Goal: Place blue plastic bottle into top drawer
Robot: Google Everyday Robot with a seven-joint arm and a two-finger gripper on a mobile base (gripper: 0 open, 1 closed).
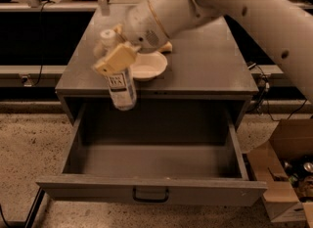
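My gripper [111,56] is shut on the blue plastic bottle [121,87], a clear bottle with a white cap and a white label with dark print. It holds the bottle upright in the air at the cabinet's front edge, above the back left of the open top drawer [151,161]. The drawer is grey metal, pulled fully out, with a dark bar handle [150,193] at the centre of its front panel. One tan finger [116,58] crosses the bottle's upper part. The white arm [220,7] comes in from the upper right.
A white bowl [149,66] sits on the grey cabinet top [205,70], with a yellow object [167,47] behind it, partly hidden by the arm. A cardboard box [288,173] stands on the floor to the right. Shelving runs along the back.
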